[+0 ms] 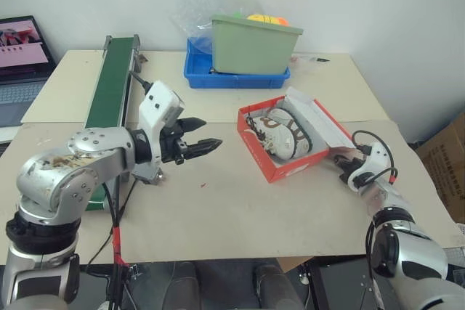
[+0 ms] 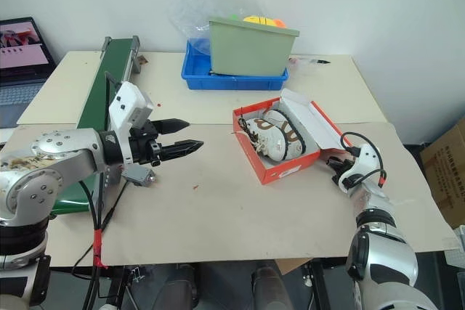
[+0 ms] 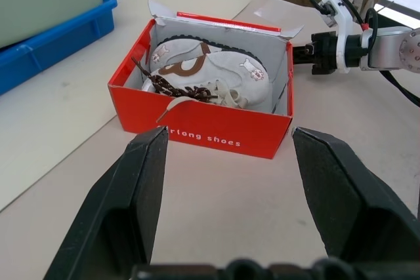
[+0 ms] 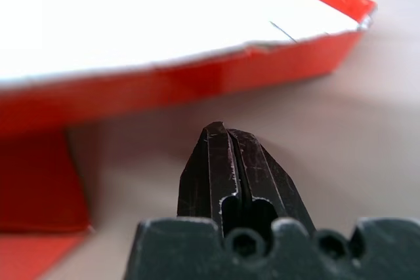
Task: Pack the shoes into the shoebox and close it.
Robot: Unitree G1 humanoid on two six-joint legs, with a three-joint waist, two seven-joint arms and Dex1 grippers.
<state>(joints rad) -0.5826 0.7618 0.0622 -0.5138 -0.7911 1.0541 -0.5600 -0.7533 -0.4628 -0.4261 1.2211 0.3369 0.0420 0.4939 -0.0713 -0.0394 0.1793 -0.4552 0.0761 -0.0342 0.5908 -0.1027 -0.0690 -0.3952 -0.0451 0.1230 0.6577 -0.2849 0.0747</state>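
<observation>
- We see the shoebox [image 1: 290, 168] lying open on the desk [image 1: 218, 208], to the right of centre, its white-lined flap lid [image 1: 320, 123] folded back on the far right side.
- Both shoes [image 1: 280, 132] lie inside the shoebox, side by side, with the dark brown laces loose on top.
- Our left pincer [image 1: 200, 138] hangs above the desk, well to the left of the shoebox, pointing toward it; its two black fingers are spread apart with nothing between them.
- In the left wrist view the red front wall of the shoebox, printed with white lettering, sits framed between those spread fingers [image 3: 138, 188].
- Our right pincer [image 4: 226, 145] is low over the desk at the right side of the shoebox, just beside the lid's edge; its fingers are pressed together and pinch nothing.
- We cannot tell whether the right pincer's tip touches the lid.
- Behind the shoebox stand a blue tray [image 1: 236, 76] and a pale green bin [image 1: 254, 45]; a green conveyor belt [image 1: 112, 81] runs along the left.
</observation>
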